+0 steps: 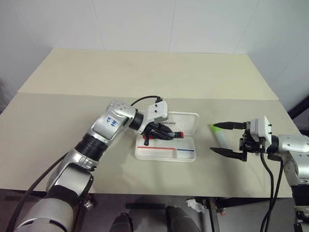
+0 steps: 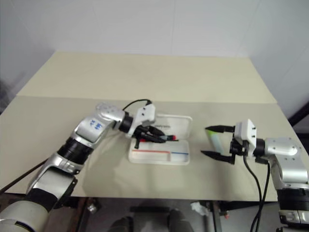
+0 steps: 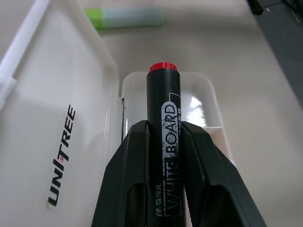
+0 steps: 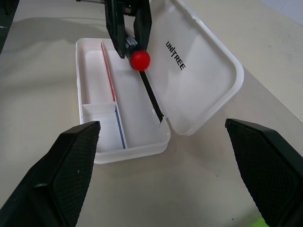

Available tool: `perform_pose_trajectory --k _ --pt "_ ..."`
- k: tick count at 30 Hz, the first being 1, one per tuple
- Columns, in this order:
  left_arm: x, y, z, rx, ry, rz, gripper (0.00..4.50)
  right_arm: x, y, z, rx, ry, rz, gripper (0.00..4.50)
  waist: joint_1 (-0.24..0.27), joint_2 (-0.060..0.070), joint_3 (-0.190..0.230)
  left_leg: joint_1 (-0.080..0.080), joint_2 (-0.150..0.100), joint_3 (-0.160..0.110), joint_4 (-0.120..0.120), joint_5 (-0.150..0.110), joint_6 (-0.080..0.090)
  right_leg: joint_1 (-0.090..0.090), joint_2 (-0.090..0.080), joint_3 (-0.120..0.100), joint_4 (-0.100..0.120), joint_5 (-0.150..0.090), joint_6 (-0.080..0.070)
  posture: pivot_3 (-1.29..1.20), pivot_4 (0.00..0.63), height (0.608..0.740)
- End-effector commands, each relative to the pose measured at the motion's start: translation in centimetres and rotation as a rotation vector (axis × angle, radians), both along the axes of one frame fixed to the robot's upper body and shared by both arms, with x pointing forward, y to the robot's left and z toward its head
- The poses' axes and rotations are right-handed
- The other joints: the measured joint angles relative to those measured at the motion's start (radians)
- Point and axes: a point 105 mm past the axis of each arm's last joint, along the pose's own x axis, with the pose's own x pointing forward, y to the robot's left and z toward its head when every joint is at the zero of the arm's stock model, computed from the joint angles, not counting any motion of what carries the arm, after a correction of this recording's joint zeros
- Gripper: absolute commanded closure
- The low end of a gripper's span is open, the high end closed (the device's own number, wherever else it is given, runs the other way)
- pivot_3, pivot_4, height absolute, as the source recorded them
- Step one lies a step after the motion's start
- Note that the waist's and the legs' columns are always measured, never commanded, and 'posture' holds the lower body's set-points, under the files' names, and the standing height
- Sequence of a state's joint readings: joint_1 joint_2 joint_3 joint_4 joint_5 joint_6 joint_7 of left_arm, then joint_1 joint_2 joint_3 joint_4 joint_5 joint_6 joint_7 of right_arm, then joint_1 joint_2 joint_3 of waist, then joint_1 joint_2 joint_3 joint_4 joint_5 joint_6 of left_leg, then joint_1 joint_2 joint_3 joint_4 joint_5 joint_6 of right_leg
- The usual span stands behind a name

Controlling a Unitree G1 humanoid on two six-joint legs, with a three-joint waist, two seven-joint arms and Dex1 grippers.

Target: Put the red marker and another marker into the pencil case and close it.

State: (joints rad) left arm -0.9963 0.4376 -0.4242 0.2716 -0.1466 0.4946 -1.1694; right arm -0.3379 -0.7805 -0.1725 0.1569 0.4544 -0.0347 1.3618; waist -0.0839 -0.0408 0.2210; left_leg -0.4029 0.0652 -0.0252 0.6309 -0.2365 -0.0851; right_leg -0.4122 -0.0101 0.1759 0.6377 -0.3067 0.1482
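The left hand point(image 1: 161, 133) is clenched on the red marker point(image 1: 170, 135) and holds it just above the open pencil case point(image 1: 188, 155) on the desk point(image 1: 145, 77). The marker's barrel runs roughly nine to three o'clock, in line with the case's long tray, its red end pointing toward three. Lowering it straight into the tray looks like all that is left for this one. The other marker point(image 1: 219, 137), pale green, lies on the desk at three o'clock from the case, between the widely spread fingers of the released right hand point(image 1: 227, 139), the nearer arm for it.
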Motion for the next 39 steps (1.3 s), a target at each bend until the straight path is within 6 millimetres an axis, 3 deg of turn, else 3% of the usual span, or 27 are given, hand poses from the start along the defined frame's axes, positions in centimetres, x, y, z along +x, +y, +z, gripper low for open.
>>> perform_pose_trajectory --k 1,3,15,21,27,32,39 --pt "0.4 -0.7 1.1 -0.015 -0.05 -0.011 3.88 -0.4 -0.5 1.3 0.01 -0.048 -0.023 0.0 0.002 0.0 0.0 0.0 0.0 0.0 0.0 0.0 0.0 0.0 0.0 0.0 0.0 0.0 0.0 0.0 0.15 0.74" --pt "0.7 -0.9 1.1 -0.017 -0.056 0.002 3.88 -0.4 -0.5 1.3 0.011 -0.047 -0.028 0.0 0.002 0.0 0.0 0.0 0.0 0.0 0.0 0.0 0.0 0.0 0.0 0.0 0.0 0.0 0.0 0.0 0.15 0.74" --pt "0.0 -1.3 1.3 -0.049 -0.045 -0.026 0.02 -0.4 -0.3 1.2 0.012 -0.045 -0.039 0.0 0.001 0.0 0.0 0.0 -0.001 0.0 0.0 0.0 0.0 0.0 0.0 0.001 0.0 0.0 0.001 0.0 0.15 0.74" --pt "-0.6 -0.7 1.8 -0.071 -0.057 -0.029 0.02 -0.1 -0.1 0.8 0.007 -0.029 -0.067 0.0 0.001 0.0 0.0 0.0 0.0 0.0 0.0 0.0 0.0 0.0 0.0 0.001 0.001 0.0 0.001 0.0 0.15 0.74" --pt "-2.4 0.3 3.6 -0.215 -0.063 -0.075 0.02 0.8 -0.6 -0.3 -0.004 -0.005 -0.196 0.0 0.003 0.001 0.0 0.0 0.0 0.0 0.001 0.0 0.0 0.0 0.0 0.001 0.002 0.0 0.001 0.0 0.15 0.74" --pt "-3.9 2.8 4.4 -0.292 -0.051 -0.087 0.02 2.3 -1.7 -1.7 0.021 0.024 -0.406 0.0 -0.001 0.001 0.0 0.001 0.0 0.0 0.002 0.0 0.0 0.0 0.0 0.001 0.005 0.0 0.0 0.0 0.15 0.74" --pt "-4.4 6.3 4.8 -0.378 -0.151 -0.041 0.02 3.7 -2.6 -4.7 0.087 0.114 -0.655 0.0 0.0 0.001 -0.001 0.002 -0.001 0.0 0.003 0.0 0.0 0.0 0.0 0.001 0.007 0.0 -0.001 0.0 0.15 0.74"
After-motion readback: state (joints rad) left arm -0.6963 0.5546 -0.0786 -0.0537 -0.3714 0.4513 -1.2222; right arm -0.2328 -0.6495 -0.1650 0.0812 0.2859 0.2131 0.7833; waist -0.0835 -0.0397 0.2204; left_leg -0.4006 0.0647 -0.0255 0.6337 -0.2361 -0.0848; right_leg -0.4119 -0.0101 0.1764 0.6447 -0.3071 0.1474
